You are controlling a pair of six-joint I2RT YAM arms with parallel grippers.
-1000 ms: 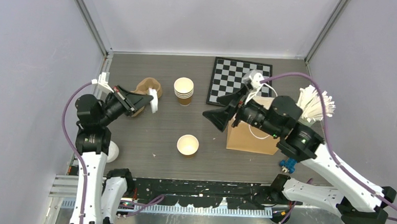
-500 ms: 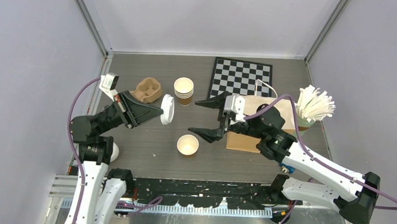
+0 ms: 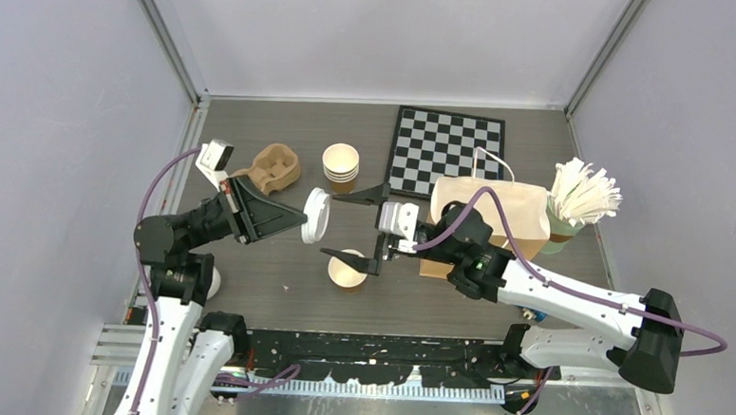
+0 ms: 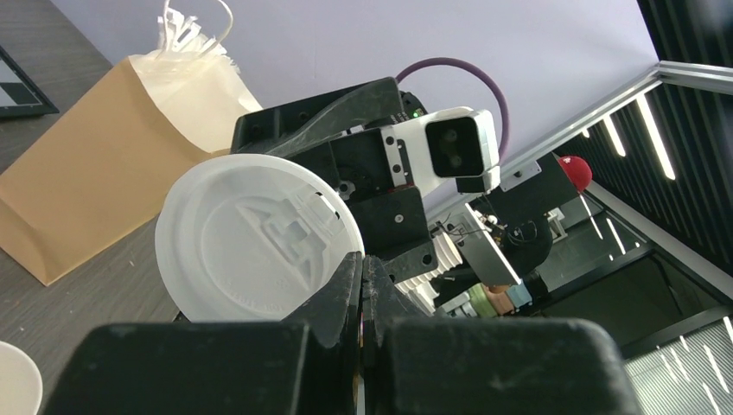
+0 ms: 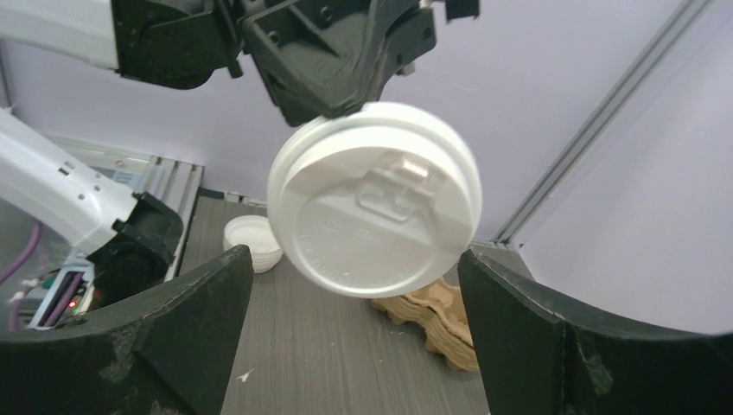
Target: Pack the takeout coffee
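Note:
My left gripper (image 3: 305,219) is shut on the rim of a loose white lid (image 3: 316,215), holding it on edge in the air left of the table's middle. In the left wrist view the lid (image 4: 259,251) stands just past my pinched fingertips (image 4: 361,259). My right gripper (image 3: 333,227) faces it, open wide, one finger on each side of the lid (image 5: 373,225) without touching it. Below them a single lidless tan cup (image 3: 348,268) stands on the table. The brown paper bag (image 3: 492,209) stands upright to the right. The takeout coffee's cup and lid are in view.
A stack of lidless tan cups (image 3: 341,166) and a pulp cup carrier (image 3: 273,167) stand at the back. A chessboard (image 3: 448,150) lies behind the bag. A green cup of white sticks (image 3: 582,195) is at far right. A stack of white lids (image 3: 210,280) sits near the left arm's base.
My left gripper carried the lid rightward toward the middle. My right gripper swung left and down from the bag, and its open fingers now flank the lid.

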